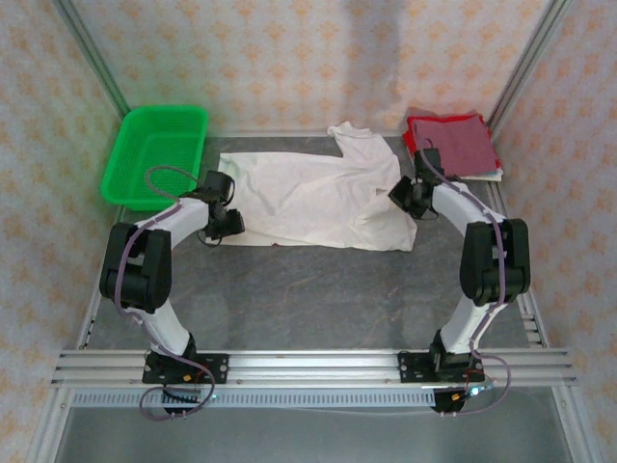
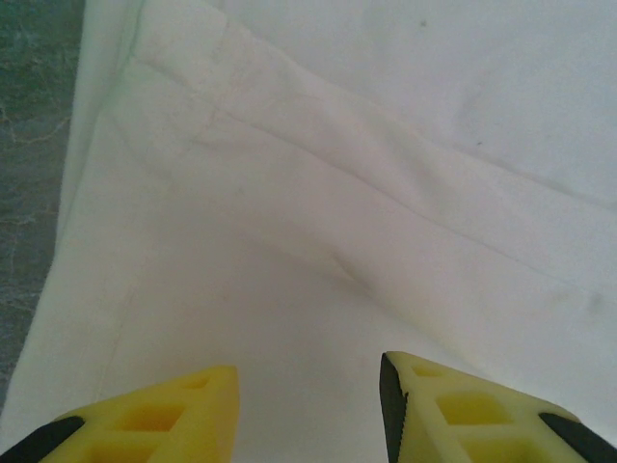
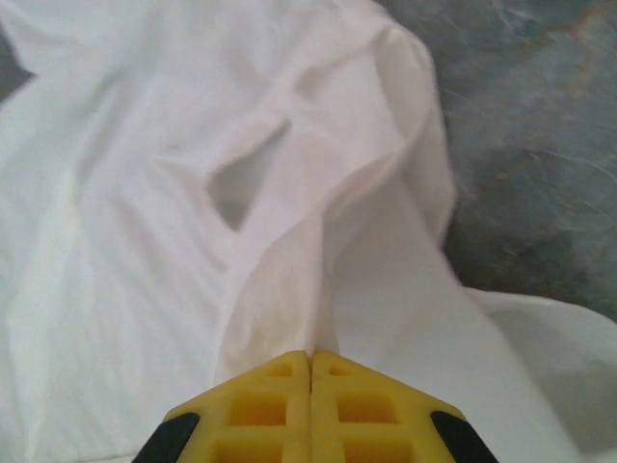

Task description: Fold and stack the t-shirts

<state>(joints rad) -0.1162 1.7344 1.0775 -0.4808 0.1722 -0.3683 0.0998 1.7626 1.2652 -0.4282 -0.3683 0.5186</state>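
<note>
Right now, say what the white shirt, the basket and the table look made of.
The white shirt: soft matte cloth, likely cotton knit; it creases and shows a stitched hem. The basket: green plastic, probably moulded; mesh-like walls. The table: mottled grey matte sheet; material unclear.

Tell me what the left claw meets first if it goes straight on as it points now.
Probably the white t-shirt: the left claw, open, points at its cloth near a hemmed edge, though depth is unclear.

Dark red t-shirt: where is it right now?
Top view: the folded dark red t-shirt sits at the far right corner of the table, just beyond the right end effector and right of the spread white t-shirt.
</note>
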